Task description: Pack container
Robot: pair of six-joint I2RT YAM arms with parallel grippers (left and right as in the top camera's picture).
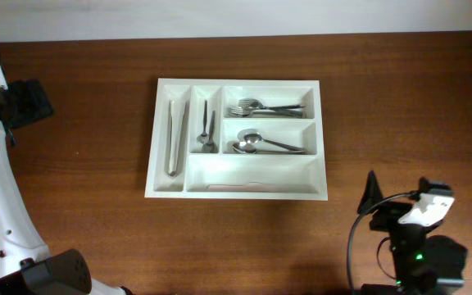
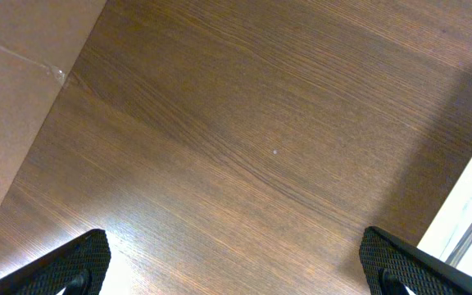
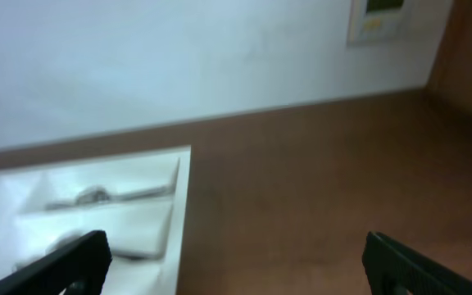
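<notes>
Tool by tool, you have nothing in hand. The left tool [image 2: 234, 269] stands wide over bare wood, and the right tool [image 3: 236, 264] stands just as wide, with nothing between the fingers of either. Both sit well apart from the container [image 1: 285, 170], which lies flat near the middle of the bench [image 1: 408, 98], a little toward the far edge.

Four of its five compartments are filled. In the overhead view, tongs [image 1: 174, 135] lie in the narrow slot at the left end, and small cutlery [image 1: 207, 129] fills the narrow slot beside it. Forks [image 1: 265, 107] are in the far long compartment and spoons [image 1: 260, 144] in the middle one. The near long compartment looks almost bare, apart from a pale strip [image 1: 244, 187] against its front wall that is too faint to name.

You can see no cutlery lying outside the tray in any view, so the packing looks complete or very nearly so. At most, the near compartment may be waiting for something, and nothing in view could fill it.

The bench is dark brown wood grain with a soft sheen. A white wall [image 1: 236, 12] runs behind it, and the right wrist view shows a small pale wall plate [image 3: 381, 18] high up, too blurred to read.
</notes>
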